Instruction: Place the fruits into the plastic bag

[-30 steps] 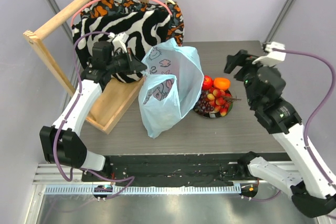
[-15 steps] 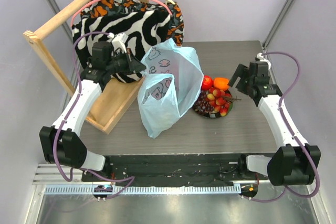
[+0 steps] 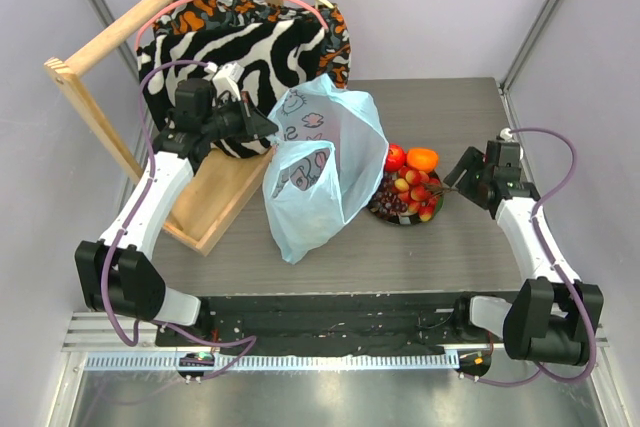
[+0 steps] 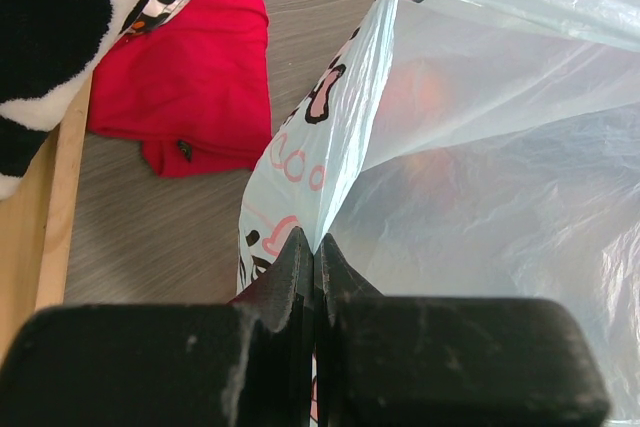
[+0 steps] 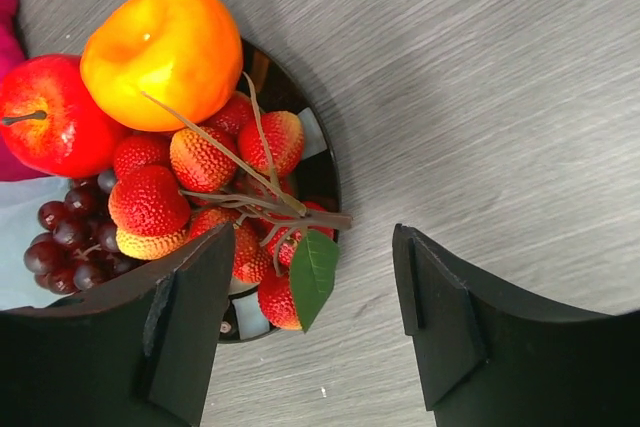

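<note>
The light-blue plastic bag (image 3: 325,167) stands open at mid-table. My left gripper (image 3: 270,125) is shut on its upper left rim and holds it up; in the left wrist view the bag's edge (image 4: 350,117) runs out from between the closed jaws (image 4: 314,245). The fruits lie on a dark round plate (image 3: 385,212): red apple (image 5: 45,117), orange (image 5: 165,47), a bunch of red-yellow balls (image 5: 200,182) with a stem and green leaf, dark grapes (image 5: 65,242). My right gripper (image 5: 315,282) is open and empty, low over the plate's right edge, near the leaf; it also shows in the top view (image 3: 462,169).
A wooden rack (image 3: 90,67) with zebra-striped fabric (image 3: 250,47) stands at the back left. A red cloth (image 4: 190,77) lies on the table behind the bag. The bag's right side touches the plate.
My right arm has swung down, bringing its open gripper low beside the plate. The left arm and the bag have not moved.
</note>
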Controlling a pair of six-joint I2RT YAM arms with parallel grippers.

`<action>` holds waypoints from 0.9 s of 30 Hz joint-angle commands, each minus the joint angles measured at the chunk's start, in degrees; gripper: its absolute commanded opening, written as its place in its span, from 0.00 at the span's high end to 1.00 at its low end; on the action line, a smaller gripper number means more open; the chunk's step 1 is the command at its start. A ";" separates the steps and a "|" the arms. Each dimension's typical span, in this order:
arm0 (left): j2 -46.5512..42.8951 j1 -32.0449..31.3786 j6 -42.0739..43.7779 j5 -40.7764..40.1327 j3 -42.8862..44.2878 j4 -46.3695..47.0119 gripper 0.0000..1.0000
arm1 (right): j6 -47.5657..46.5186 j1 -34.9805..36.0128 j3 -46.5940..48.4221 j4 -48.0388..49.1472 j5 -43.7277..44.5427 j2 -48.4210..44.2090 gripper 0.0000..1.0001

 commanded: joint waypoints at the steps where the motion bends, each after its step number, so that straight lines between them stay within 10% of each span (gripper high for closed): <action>1: -1.10 0.31 0.49 0.80 2.39 0.86 1.00 | -0.59 -2.50 -2.12 6.13 -7.58 0.41 0.29; 27: -0.39 0.31 0.76 0.80 2.47 0.68 1.00 | 2.04 -3.91 -11.54 23.27 -12.60 -0.29 0.41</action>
